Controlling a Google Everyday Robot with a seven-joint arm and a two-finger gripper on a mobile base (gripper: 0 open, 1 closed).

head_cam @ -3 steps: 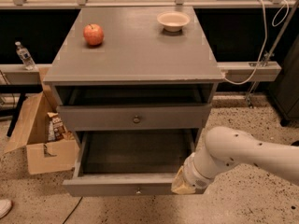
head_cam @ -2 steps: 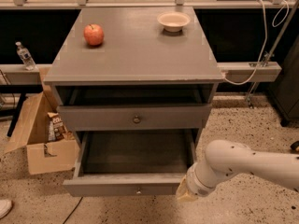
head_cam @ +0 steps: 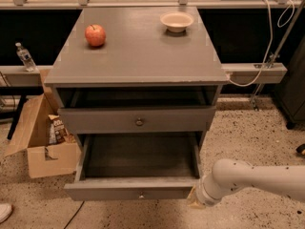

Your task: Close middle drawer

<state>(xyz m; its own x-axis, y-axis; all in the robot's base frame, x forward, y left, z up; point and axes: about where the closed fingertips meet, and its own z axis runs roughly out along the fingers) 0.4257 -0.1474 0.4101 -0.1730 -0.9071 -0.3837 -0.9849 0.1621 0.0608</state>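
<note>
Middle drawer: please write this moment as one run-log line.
middle drawer: pulled wide open, not yet closed | gripper: low, beside its right front corner

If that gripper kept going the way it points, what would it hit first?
Probably the floor by the open middle drawer, at its right end: the gripper sits just beside it, pointing mostly down. Depth is unclear.

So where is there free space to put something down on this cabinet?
The cabinet top is bare between the apple and the bowl and toward its front. The middle drawer looks empty. Crowded: its front-right corner, by the gripper.
</note>
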